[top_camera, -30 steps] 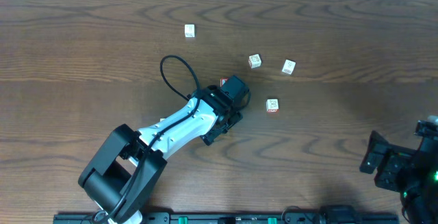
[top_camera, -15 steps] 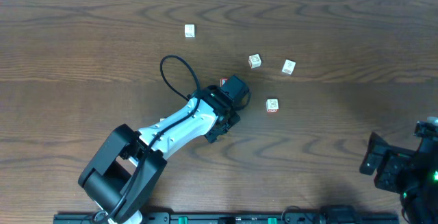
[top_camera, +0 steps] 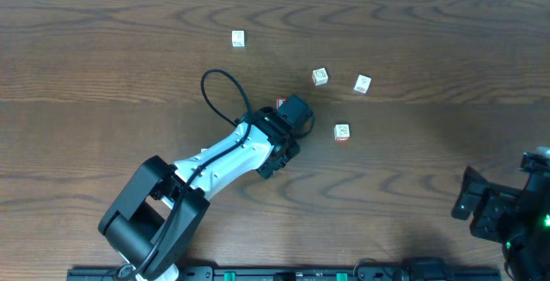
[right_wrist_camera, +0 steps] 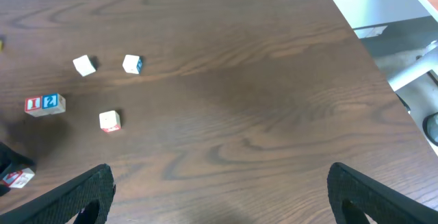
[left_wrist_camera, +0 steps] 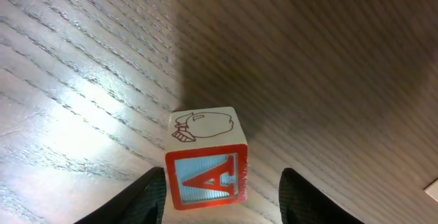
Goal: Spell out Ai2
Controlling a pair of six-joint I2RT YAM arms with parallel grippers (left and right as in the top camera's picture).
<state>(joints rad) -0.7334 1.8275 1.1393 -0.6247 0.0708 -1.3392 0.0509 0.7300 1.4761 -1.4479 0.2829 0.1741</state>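
Here, the left pincer (left_wrist_camera: 222,186) stands half open around the A cube (left_wrist_camera: 205,161). The cube rests on the dark wood counter (left_wrist_camera: 328,59), its red-framed letter facing the wrist camera and a line drawing on its top face. A clear gap shows between the cube and one finger (left_wrist_camera: 301,200). Seen from the right wrist, the I cube (right_wrist_camera: 33,105) and the 2 cube (right_wrist_camera: 50,102) touch side by side, I on the left, with three pale cubes (right_wrist_camera: 83,65) near them. The right pincer (right_wrist_camera: 219,176) hangs spread wide above the counter.
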